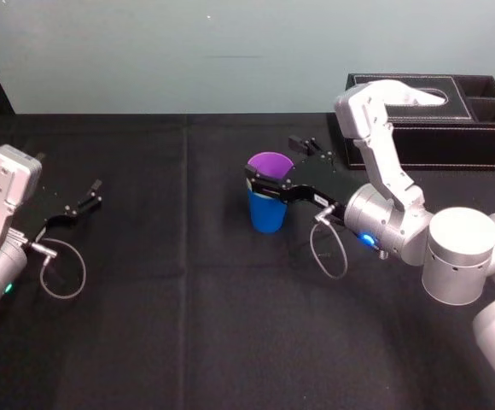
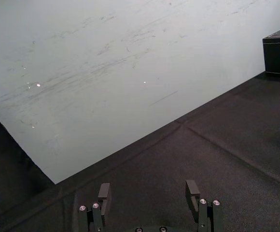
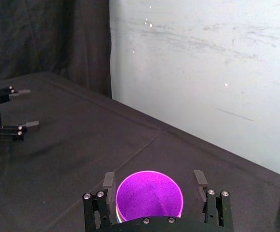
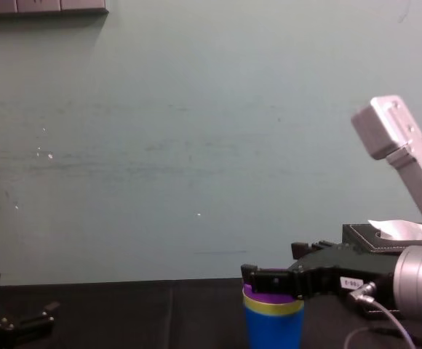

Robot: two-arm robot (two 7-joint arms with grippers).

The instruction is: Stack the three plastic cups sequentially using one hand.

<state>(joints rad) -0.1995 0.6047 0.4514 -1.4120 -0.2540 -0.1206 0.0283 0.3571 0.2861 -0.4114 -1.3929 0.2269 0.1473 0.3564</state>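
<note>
Yellow-green cup (image 4: 273, 306), mostly hidden inside blue cup (image 4: 273, 331), under purple cup (image 4: 269, 296).

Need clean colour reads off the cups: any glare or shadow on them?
Head view: purple cup and blue cup evenly lit, no glare. Right wrist view: its interior glows uniformly between the right gripper's open fingers. Chest view: yellow-green cup is a thin band, no glare. Head view: left gripper idles far left.

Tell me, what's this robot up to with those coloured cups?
The right gripper is at a cup stack on the black table. The purple cup sits inside the yellow-green cup, which sits in the blue cup, so all three are nested. The gripper's jaws stand open either side of the purple rim. The left gripper rests idle and open, off to the left.
</note>
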